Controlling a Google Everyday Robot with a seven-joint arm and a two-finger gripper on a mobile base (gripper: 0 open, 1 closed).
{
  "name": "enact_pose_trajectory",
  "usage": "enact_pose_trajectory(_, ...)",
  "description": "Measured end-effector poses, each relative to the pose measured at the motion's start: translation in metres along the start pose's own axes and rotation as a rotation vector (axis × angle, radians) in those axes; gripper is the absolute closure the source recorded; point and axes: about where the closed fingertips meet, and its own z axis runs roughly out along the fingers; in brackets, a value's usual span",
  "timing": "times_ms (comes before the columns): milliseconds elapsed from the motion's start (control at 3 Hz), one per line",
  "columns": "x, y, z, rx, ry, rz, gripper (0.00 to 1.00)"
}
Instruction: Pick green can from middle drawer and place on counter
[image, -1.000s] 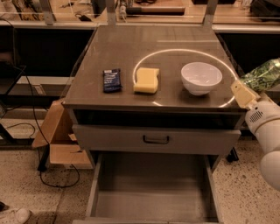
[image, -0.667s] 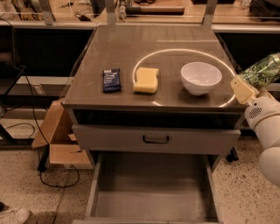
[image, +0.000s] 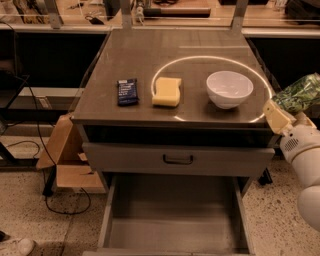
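One gripper (image: 291, 109) is R of counter (image: 150, 60), near its front corner, fingers closed on can (image: 301, 92). Can is tilted, held in air, clear of the top. Drawer (image: 175, 235) is pulled out below. Bowl (image: 229, 88), sponge (image: 167, 91) & packet (image: 127, 92) sit on counter.

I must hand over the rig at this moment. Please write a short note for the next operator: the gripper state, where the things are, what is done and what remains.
Gripper: at the right edge of the view, just off the counter's right side, shut on the small green-and-white leafy drink can.
Wide grey metal middle drawer: pulled open, floor bare.
Grey-brown metal counter top: holds a dark blue snack packet, a yellow sponge and a white bowl.
Done: can is out of the drawer and lifted.
Left: carry it over the counter, set it on a bare spot, release.
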Motion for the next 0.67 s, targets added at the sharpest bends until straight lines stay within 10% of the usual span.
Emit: enact_pose_trajectory(667, 0.0056, 0.0057, -0.0116, -0.036, -0.024, -0.05, 1.0)
